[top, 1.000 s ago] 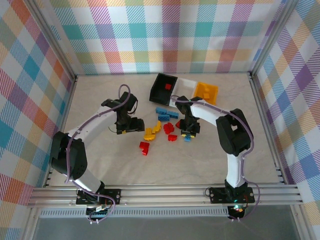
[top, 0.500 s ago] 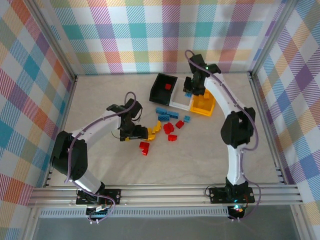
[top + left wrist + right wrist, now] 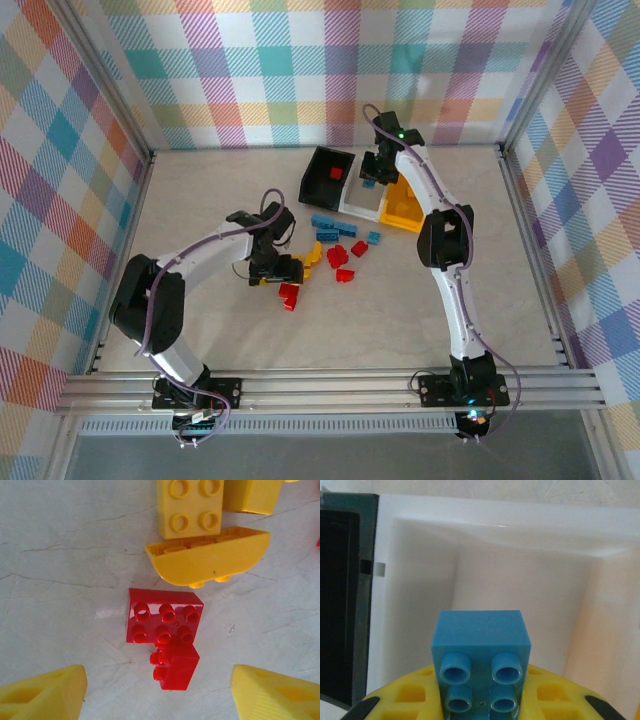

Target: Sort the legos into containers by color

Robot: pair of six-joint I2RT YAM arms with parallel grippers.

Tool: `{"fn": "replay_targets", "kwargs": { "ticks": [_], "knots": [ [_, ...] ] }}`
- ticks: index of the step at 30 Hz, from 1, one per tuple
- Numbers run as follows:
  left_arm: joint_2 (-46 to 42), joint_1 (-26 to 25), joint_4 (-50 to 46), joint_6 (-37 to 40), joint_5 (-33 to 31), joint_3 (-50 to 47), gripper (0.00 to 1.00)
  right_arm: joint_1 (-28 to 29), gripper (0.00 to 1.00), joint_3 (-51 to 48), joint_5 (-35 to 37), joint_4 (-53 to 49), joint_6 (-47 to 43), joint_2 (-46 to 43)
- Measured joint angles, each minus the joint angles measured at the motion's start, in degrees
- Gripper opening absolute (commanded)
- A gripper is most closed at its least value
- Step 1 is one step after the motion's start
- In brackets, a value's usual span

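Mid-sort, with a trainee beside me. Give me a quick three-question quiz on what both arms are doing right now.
1. True or false: the right gripper holds a small blue studded plastic brick over the white rectangular plastic bin.
2. What lies on the pale table under the open left gripper?
A) a blue brick
B) a red studded plastic brick
C) a white bin
3. Fill in: the black rectangular plastic bin already contains a ___ brick.

Key: 1 true; 2 B; 3 red.
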Motion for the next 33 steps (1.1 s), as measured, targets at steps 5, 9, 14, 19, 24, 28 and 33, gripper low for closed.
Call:
{"fn": "replay_targets", "kwargs": {
  "ticks": [5, 9, 14, 19, 24, 28, 33],
  "knots": [
    [2.5, 0.0, 0.0, 0.2, 0.0, 2.1, 0.76, 0.0, 0.26, -2.9, -2.0, 0.3, -2.3, 0.0],
    [4.0, 0.0, 0.1, 0.3, 0.3, 3.1, 0.76, 0.4, 0.27, -10.1, -2.3, 0.0, -3.8, -0.6],
    [5.0, 0.0, 0.1, 0.6, 0.6, 3.3, 0.76, 1.0, 0.27, -20.9, -1.9, 0.9, -4.6, -7.1],
    [5.1, 0.0, 0.3, 1.2, 0.7, 3.3, 0.76, 1.0, 0.49, -23.6, -2.4, 0.8, -4.9, -9.3],
    [5.1, 0.0, 1.0, 1.5, 0.9, 3.3, 0.77, 1.3, 0.73, -21.1, 0.7, -2.1, -4.2, -9.9],
    [5.1, 0.0, 1.4, 1.7, 0.9, 3.3, 0.77, 1.4, 0.72, -18.9, 2.2, -2.8, -4.2, -11.8],
    [5.1, 0.0, 1.4, 1.7, 0.9, 3.2, 0.77, 1.4, 0.57, -18.7, 2.2, -1.7, -4.8, -12.7]
  ]
}}
